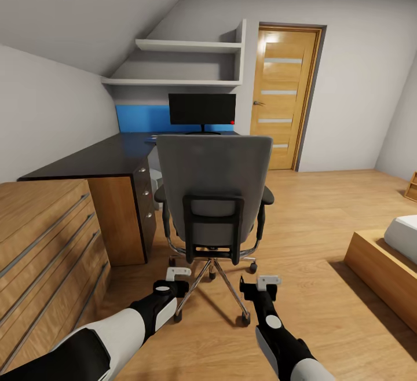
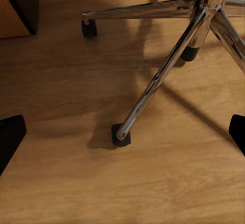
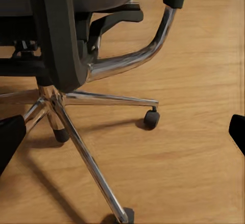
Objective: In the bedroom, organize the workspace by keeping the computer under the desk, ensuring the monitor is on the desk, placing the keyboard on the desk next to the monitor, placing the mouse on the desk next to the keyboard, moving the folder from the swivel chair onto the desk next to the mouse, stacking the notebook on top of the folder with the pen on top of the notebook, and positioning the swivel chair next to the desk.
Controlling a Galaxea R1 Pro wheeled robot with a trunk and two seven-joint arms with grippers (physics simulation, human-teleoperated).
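White-and-black arms (image 1: 145,317), dark fingers (image 2: 10,137)

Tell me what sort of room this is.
Most likely a bedroom with a study corner: a bed shows at the right edge, a monitor stands on a black desk, and a swivel chair faces it under a sloped ceiling.
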